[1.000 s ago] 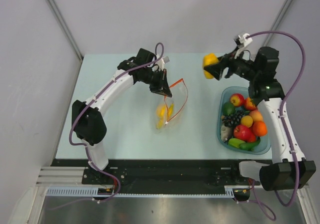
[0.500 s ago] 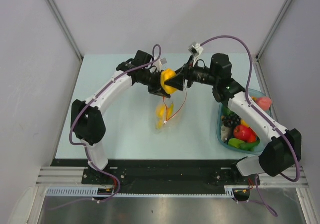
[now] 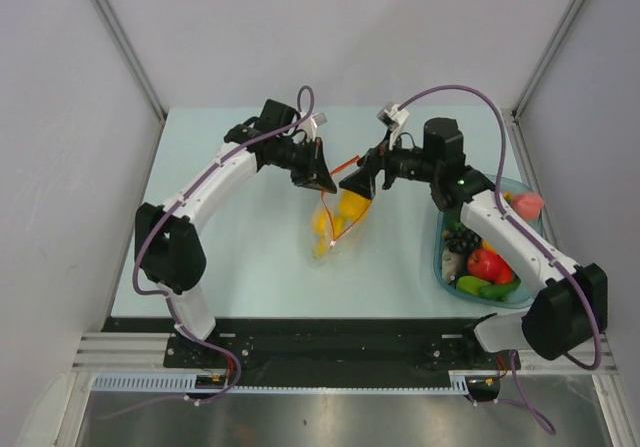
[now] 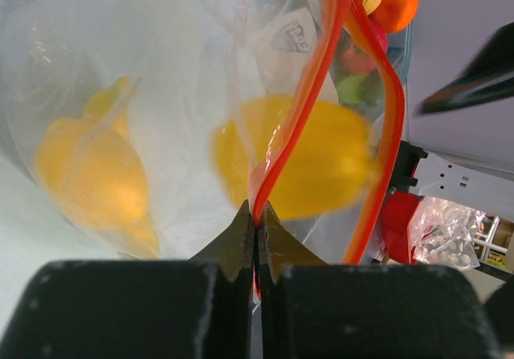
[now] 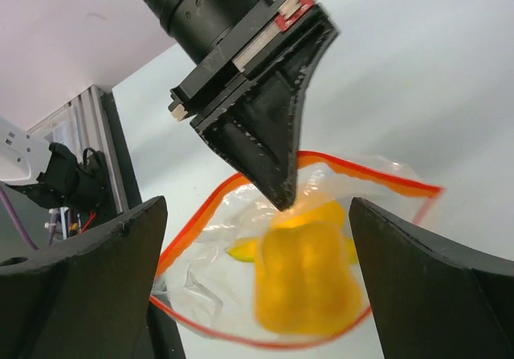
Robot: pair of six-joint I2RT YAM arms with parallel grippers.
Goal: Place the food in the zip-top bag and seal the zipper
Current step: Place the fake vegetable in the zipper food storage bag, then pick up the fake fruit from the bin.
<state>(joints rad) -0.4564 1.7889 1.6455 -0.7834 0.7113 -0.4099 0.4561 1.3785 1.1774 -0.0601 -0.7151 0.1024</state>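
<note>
Clamped tight on the zipper (image 4: pixel 309 86) with the left pincer (image 4: pixel 257 214), pinching one lip of the rim and holding the zip-top bag (image 3: pixel 340 229) up with its mouth open. Spread wide on the right pincer (image 5: pixel 257 206), nothing between the fingers, parked right over that mouth. Seeing the yellow pepper (image 5: pixel 303 277) blurred just below, inside the red-orange loop, so reading it as let go and dropping in. Spotting another yellow piece (image 4: pixel 88 174) lower in the bag, down toward the tabletop (image 3: pixel 230 237). Counting plenty more food (image 3: pixel 487 264) in the teal tub (image 3: pixel 440 255), well apart on the right.

Reading the step as loading, partway through; sealing not yet started. Next: lift the right pincer straight up clear of the rim without snagging the film, swing over to the tub, pick another piece. Leave the left grip alone so the mouth stays wide. Watch for the thin plastic sagging shut or the pepper hanging up on the lip.
</note>
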